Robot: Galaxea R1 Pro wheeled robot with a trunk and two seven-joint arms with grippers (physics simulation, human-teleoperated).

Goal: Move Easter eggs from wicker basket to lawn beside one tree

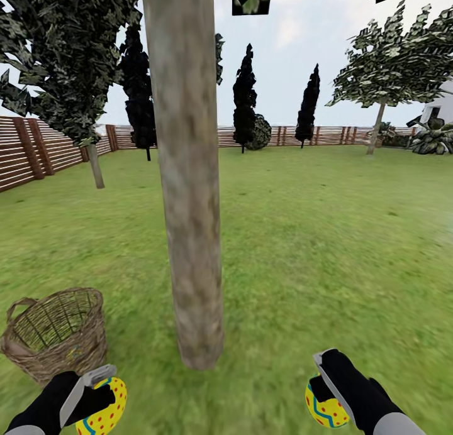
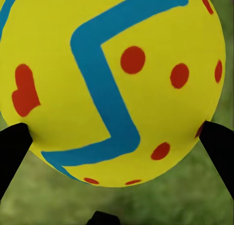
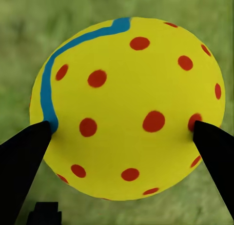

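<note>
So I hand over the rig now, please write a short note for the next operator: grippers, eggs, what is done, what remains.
Left gripper: shut on an Easter egg.
Right gripper: shut on a second Easter egg.
Both are held low over the lawn, either side of the tree trunk.
The wicker basket stands left of the trunk; its inside is not clear to see.
Done: two eggs lifted.
Left: set both down by this trunk, then find and bring the third.

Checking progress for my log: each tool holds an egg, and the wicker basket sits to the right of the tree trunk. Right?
Not quite. The head view shows the wicker basket left of the tree trunk. The left tool and right tool do each hold an egg.
</note>
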